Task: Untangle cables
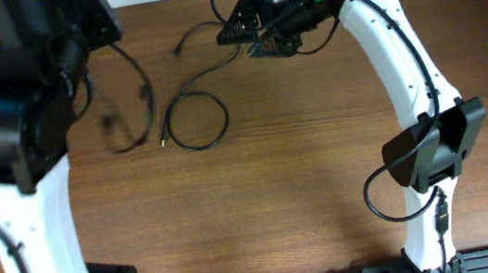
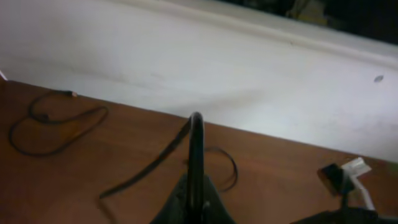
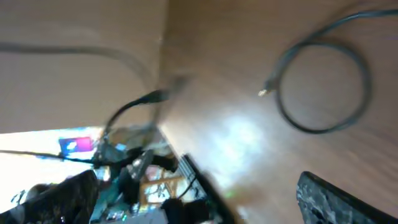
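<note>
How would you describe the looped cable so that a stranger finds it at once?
On the brown wooden table, look between the two white arms. A thin black cable lies flat there in one round loop, a small plug at its left end. The neighbouring cable, hanging blurred from the left gripper, closes no ring.

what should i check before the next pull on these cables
1. left jaws shut on held cable: ok
2. right jaws open: ok
3. held cable apart from looped cable: cannot tell, it is blurred in the overhead view
4. looped cable lying flat on table: ok
5. right wrist view sharp enough to aim: not ok, smeared
</note>
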Robot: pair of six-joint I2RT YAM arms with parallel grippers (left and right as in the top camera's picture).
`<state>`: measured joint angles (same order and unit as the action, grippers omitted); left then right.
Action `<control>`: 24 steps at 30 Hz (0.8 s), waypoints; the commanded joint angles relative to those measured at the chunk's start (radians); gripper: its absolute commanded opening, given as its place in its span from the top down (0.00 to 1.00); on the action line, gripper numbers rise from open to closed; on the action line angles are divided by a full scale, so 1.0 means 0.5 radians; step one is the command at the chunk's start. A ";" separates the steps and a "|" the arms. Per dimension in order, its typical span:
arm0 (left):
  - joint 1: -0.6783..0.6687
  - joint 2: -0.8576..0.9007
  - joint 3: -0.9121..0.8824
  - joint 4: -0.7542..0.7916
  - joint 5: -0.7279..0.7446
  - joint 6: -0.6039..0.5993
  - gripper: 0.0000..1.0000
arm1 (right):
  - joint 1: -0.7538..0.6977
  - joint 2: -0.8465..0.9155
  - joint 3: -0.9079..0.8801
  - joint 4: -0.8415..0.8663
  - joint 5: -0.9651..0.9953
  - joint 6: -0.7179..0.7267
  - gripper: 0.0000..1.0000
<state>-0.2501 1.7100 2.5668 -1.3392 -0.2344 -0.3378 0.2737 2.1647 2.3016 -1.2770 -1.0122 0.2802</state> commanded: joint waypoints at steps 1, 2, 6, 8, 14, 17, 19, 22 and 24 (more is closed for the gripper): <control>0.005 0.172 0.011 0.061 -0.034 -0.062 1.00 | 0.069 0.005 -0.003 -0.034 -0.257 -0.172 0.01; 0.005 0.201 0.011 0.074 -0.066 -0.122 1.00 | 0.083 0.002 -0.002 -0.033 -0.256 -0.173 0.01; 0.027 0.345 0.011 0.095 -0.098 -0.790 1.00 | 0.150 -0.036 -0.002 -0.016 -0.089 -0.179 0.01; 0.020 0.350 0.011 0.093 -0.060 -1.022 1.00 | 0.179 -0.037 -0.002 0.034 -0.082 -0.169 0.01; 0.022 0.350 0.011 0.042 -0.094 -1.708 1.00 | 0.383 -0.037 -0.002 0.263 0.835 0.726 0.01; 0.025 0.349 0.011 0.037 -0.134 -1.921 1.00 | 0.422 -0.036 -0.002 0.358 1.175 0.990 0.02; 0.026 0.349 0.011 0.036 -0.061 -1.921 1.00 | 0.434 -0.035 -0.002 0.366 1.559 1.136 0.01; 0.026 0.311 0.011 0.042 0.031 -1.922 1.00 | 0.435 -0.019 -0.003 0.397 1.855 1.188 0.02; 0.026 0.259 0.011 0.041 0.060 -1.922 1.00 | 0.434 0.008 -0.003 0.480 1.857 1.187 0.01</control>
<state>-0.2417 1.8843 2.5656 -1.3212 -0.2348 -1.2850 0.4862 2.1647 2.3013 -1.0664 -0.1593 0.8532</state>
